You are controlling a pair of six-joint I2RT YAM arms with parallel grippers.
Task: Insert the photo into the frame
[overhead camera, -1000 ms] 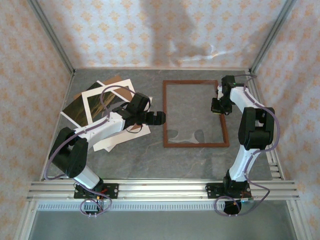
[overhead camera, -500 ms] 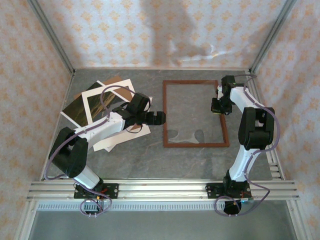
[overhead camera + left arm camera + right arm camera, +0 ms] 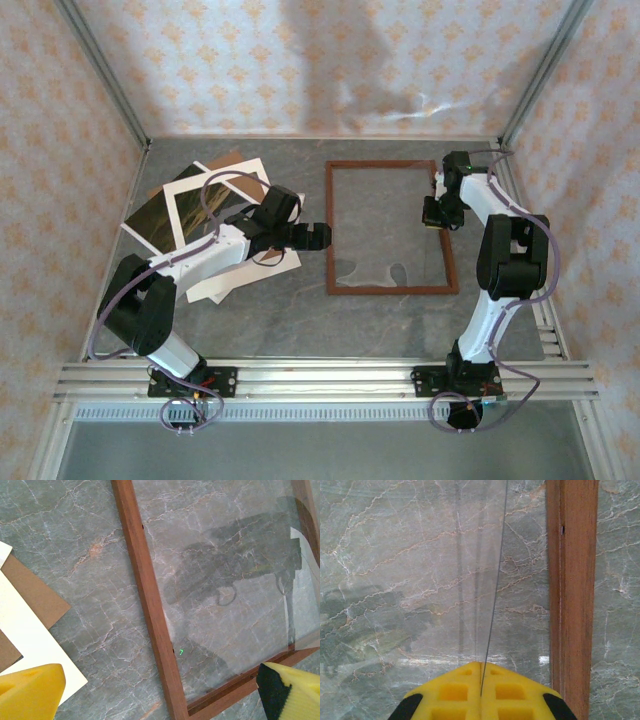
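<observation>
Only the glass pane's (image 3: 385, 225) glare has shifted. Right fingers (image 3: 455, 690) pinch its edge and left fingers (image 3: 30, 692) are spread; if it slips, it may crack.

Left pincer (image 3: 318, 236) wide, right pincer (image 3: 433, 215) closed.

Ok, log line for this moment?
left jaws: open, over frame left rail | right jaws: shut on glass edge | photo: in pile left of frame | task: photo not yet in frame

A lab test booth — wallpaper-printed panels (image 3: 300, 60), aluminium rail (image 3: 330, 378), marble-look tabletop (image 3: 300, 320).
</observation>
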